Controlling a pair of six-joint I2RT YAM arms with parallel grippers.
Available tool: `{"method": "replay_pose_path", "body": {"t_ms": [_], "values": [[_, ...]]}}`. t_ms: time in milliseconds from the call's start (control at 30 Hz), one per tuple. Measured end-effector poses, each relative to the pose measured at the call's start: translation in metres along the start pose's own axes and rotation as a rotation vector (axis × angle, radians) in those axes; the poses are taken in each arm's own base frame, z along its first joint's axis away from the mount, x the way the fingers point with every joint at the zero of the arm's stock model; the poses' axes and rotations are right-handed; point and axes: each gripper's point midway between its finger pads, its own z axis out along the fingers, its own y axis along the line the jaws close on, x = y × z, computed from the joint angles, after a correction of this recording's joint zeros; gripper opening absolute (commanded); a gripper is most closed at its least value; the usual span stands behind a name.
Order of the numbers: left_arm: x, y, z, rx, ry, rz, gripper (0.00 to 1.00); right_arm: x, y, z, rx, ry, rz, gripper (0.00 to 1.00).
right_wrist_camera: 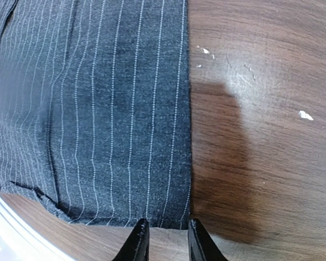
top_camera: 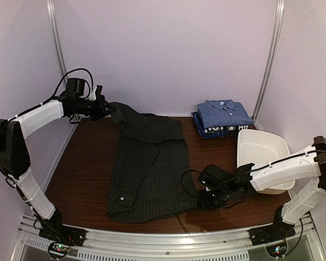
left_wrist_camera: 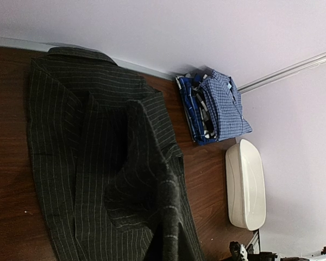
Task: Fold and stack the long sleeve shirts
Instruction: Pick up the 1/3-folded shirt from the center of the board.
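The dark charcoal pinstriped shirt (top_camera: 149,168) lies spread over the middle of the table. My left gripper (top_camera: 110,110) is at the back left, shut on a part of that shirt and holding it up off the table. In the left wrist view the held cloth (left_wrist_camera: 171,228) rises towards the camera and hides the fingers. My right gripper (top_camera: 202,200) is low at the shirt's near right corner. Its jaws (right_wrist_camera: 167,231) stand a little apart at the hem (right_wrist_camera: 152,215), with nothing between them. The blue checked shirt (top_camera: 224,111) lies folded on the navy shirt (top_camera: 220,129) at the back right.
A white oblong tub (top_camera: 263,155) stands at the right, just behind my right arm, and shows too in the left wrist view as the tub (left_wrist_camera: 245,185). Bare brown table (right_wrist_camera: 261,109) lies right of the shirt's edge. Walls close in the back and sides.
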Motion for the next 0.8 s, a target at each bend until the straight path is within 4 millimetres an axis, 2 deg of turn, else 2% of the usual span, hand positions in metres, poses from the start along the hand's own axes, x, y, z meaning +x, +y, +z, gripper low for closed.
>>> {"method": "replay_pose_path", "body": {"t_ms": [133,367,467,600,700,800], "values": [[0.001,0.002,0.002,-0.002,0.005,-0.004,0.00,0.002,-0.002,0.006,0.018,0.004,0.003,0.21],[-0.009,-0.003,0.003,0.006,-0.008,0.018,0.00,0.000,-0.003,0.009,0.035,-0.022,0.000,0.00],[-0.020,-0.011,0.001,0.014,-0.028,0.043,0.00,-0.003,-0.006,0.008,0.054,-0.043,0.005,0.00],[-0.044,-0.029,-0.005,0.034,-0.079,0.093,0.00,-0.010,-0.006,0.002,0.070,-0.081,0.001,0.00],[-0.062,-0.045,-0.013,0.054,-0.122,0.131,0.00,-0.020,0.001,-0.008,0.057,-0.124,0.003,0.00],[-0.075,-0.051,-0.022,0.060,-0.156,0.150,0.00,-0.030,0.011,-0.019,0.028,-0.166,-0.003,0.00]]}}
